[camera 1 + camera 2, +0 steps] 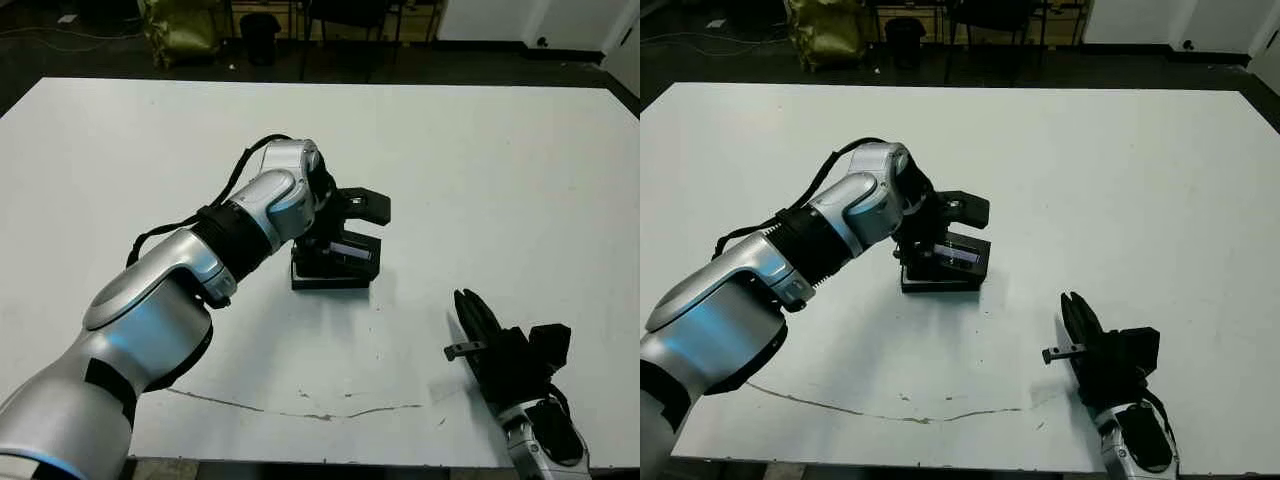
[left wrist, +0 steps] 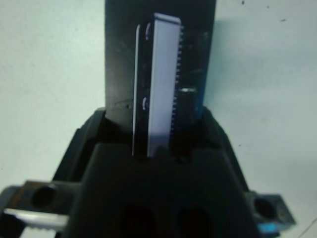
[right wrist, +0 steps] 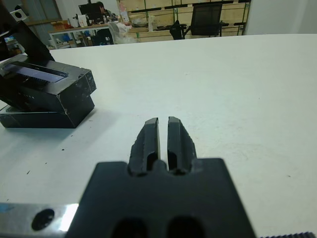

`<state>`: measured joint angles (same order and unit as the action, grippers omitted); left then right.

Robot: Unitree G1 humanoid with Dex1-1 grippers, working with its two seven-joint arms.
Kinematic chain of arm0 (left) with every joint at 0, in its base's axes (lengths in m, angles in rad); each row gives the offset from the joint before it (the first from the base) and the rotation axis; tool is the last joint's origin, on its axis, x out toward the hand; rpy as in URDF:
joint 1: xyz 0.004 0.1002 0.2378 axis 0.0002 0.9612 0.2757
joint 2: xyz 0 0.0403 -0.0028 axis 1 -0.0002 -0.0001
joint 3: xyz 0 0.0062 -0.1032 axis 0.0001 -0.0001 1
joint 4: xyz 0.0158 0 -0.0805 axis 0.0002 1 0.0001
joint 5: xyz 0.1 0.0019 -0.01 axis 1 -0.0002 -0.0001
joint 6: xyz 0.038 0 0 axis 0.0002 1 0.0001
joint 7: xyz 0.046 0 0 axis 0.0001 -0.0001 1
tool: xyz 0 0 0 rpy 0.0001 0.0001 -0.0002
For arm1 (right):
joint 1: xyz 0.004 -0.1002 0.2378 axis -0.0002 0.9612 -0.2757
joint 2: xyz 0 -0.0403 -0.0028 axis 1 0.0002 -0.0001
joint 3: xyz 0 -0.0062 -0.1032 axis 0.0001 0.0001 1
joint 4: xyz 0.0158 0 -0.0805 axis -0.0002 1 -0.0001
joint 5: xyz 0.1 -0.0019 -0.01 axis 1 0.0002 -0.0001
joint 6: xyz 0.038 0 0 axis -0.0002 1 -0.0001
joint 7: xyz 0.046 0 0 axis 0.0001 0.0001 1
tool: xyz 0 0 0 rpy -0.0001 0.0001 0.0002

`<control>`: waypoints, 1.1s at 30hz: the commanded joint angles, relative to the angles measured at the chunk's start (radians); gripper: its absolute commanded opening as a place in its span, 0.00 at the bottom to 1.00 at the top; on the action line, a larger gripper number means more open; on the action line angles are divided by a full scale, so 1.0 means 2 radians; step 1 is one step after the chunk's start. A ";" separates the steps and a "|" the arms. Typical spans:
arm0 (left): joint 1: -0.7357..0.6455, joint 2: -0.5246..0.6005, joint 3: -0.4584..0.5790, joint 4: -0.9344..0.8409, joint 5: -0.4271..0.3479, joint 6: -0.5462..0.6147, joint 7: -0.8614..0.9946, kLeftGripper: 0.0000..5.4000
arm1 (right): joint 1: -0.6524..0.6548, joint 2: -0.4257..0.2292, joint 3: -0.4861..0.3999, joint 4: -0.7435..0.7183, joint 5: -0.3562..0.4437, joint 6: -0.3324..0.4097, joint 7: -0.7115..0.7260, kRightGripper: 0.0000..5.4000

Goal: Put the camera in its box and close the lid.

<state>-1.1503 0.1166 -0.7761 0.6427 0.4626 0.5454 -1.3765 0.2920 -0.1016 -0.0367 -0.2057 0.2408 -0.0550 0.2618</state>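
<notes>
1. White and bare near its front edge apart from a thin dark crack line, the bench (image 1: 520, 180) carries everything in view.
2. Nearest, at the right, the right claw (image 3: 163, 130) rests low over the bench with its two black fingers pressed together and nothing between them. It is well apart from the box.
3. Farther in, near the middle of the bench, sits the box (image 1: 330, 272), a low black tray.
4. The lid (image 3: 47, 91) lies tilted on top of the box rather than flush. Its left end is raised, and its right end hangs a little past the box. The glossy window strip along it faces up.
5. The left claw (image 2: 166, 79) reaches in from the left over the box and lid. The wrist view shows the wide black lid, with a pale glossy strip along its face, between its fingers, which are shut on it. It appears to be held by its two sides, though I cannot tell for sure.
6. The camera cannot be made out; the lid covers the box.
7. Beyond the far edge are chairs and a dark floor.
</notes>
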 commanded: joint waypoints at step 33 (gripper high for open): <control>0.005 0.017 -0.012 -0.026 0.000 0.064 -0.031 0.47 | 0.009 0.003 0.001 0.013 0.014 0.003 0.010 0.00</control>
<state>-1.1535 0.1314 -0.7808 0.5892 0.4618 0.6493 -1.4159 0.2911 -0.0978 -0.0359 -0.1946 0.2762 -0.0801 0.2912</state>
